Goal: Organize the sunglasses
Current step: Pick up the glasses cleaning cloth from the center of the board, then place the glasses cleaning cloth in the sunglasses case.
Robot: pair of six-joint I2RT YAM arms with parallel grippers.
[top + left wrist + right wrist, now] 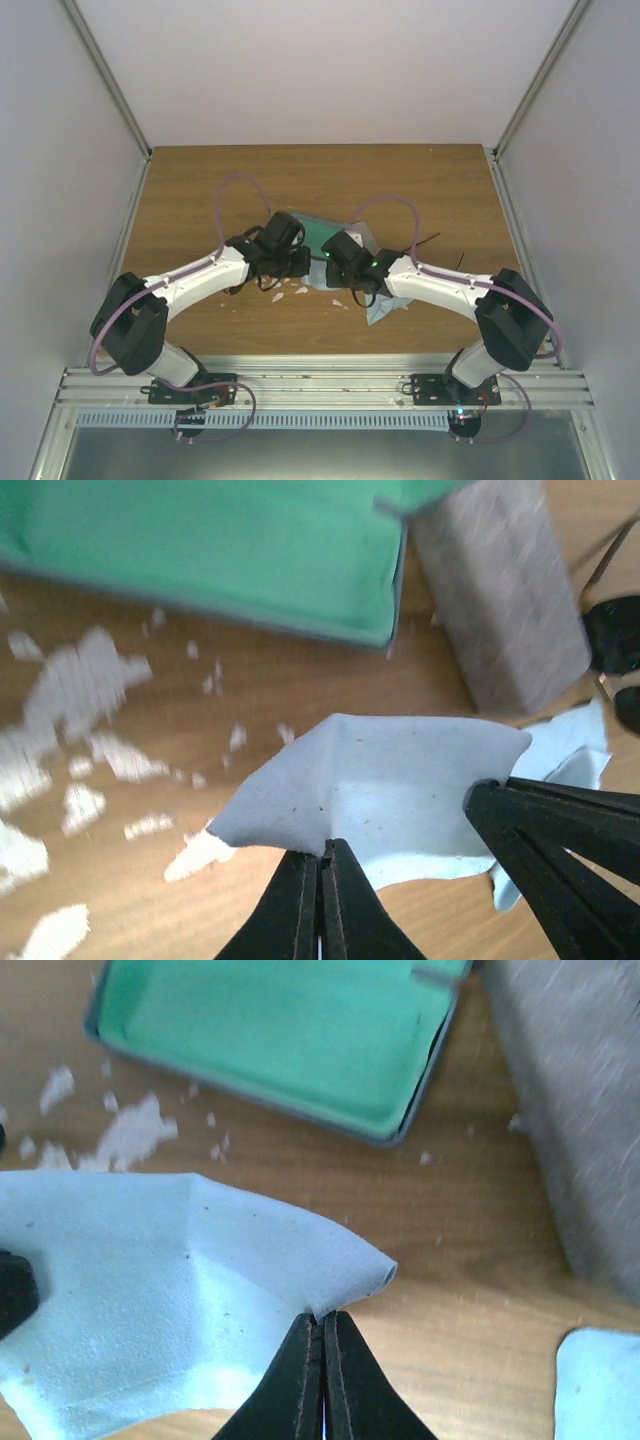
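Sunglasses (pixel 612 632) show only as dark rounded lenses and a thin wire at the right edge of the left wrist view. They lie on the wood just past the grey case, and neither gripper touches them. In the top view only thin dark lines show beyond the right arm, and I cannot make out the second pair.

The left gripper (pixel 322 860) is clenched, its fingertips pinched on one edge of a light-blue cloth (pixel 400 780). The right gripper (pixel 322 1322) is clenched too, nipping a curled corner of the same cloth. The cloth spans between them, lifted into a creased ridge above the table. A second light-blue cloth (pixel 600 1385) lies flat on the wood, partly under the held one in the left wrist view.

Just beyond the cloths sits an open case with green lining (pixel 280 1030), its cavity bare. Beside it, close to its right end, stands the closed grey case (pixel 500 590).

The table (pixel 300 180) is brown wood grain, marked with a scatter of white flecks and patches near the cases. Plain white walls (pixel 330 70) close it in at the back and sides, edged with aluminium posts. A metal rail (pixel 320 385) along the near edge carries the two arm bases, with purple cables looping over both arms.
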